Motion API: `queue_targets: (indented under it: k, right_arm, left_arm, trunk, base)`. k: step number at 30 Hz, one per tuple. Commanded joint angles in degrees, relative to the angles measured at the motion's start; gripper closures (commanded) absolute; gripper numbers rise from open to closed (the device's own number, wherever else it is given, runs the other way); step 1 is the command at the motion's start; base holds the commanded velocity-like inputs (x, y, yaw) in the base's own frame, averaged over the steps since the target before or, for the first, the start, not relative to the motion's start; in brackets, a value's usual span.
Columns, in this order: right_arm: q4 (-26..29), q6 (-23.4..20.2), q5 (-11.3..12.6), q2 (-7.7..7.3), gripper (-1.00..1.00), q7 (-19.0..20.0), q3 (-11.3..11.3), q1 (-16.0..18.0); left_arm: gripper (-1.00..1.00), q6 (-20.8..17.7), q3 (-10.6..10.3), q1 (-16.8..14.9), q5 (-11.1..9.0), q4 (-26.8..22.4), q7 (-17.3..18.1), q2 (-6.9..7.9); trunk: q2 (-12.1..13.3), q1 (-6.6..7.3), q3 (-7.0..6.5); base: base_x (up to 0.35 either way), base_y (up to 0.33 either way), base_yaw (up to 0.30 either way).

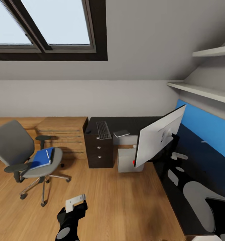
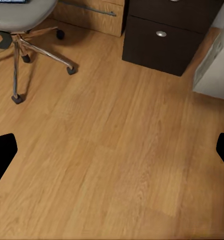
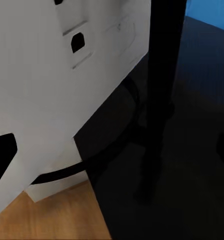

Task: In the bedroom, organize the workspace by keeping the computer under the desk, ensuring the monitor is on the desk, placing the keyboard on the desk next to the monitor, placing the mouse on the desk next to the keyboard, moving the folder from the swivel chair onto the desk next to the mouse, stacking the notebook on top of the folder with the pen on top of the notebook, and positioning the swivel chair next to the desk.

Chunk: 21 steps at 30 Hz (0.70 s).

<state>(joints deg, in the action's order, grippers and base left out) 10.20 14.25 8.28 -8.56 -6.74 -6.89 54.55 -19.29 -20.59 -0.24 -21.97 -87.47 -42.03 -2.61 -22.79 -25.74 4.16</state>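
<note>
Left gripper (image 2: pixel 112 145) above bare floor (image 2: pixel 117 165)

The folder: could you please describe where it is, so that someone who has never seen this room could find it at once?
Start at the skylight and look down to the wood floor, where a grey swivel chair stands in front of an oak dresser. The folder lies flat on the chair's seat. It is bright blue, the only blue thing on that side of the room, well apart from the blue wall panel behind the desk.
</note>
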Motion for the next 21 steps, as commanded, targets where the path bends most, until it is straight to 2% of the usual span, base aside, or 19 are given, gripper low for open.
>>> queue_targets:
  k: [1,7,21]
  right_arm:
    - [-0.08,0.28,0.60,-0.04,-1.00,0.05,0.03,0.06]
    - [-0.09,0.30,0.60,-0.07,-1.00,0.00,0.04,0.04]
    - [0.03,0.31,0.60,0.18,-1.00,0.14,0.14,0.03]
  left_arm:
    - [-1.00,-0.23,-0.05,-0.03,-0.30,-0.60,-0.34,-0.01]
    - [-1.00,-0.23,-0.15,-0.03,-0.38,-2.25,-0.34,-0.14]
    - [-1.00,-0.23,-0.32,-0.03,-0.44,-2.97,-0.42,-0.21]
  trunk:
    - [-0.12,-0.04,0.11]
    - [-0.12,-0.04,0.07]
    - [-5.74,-3.11,2.58]
  base:
    - [0.000,0.000,-0.143]
    - [0.000,0.000,-0.070]
    - [0.000,0.000,-0.003]
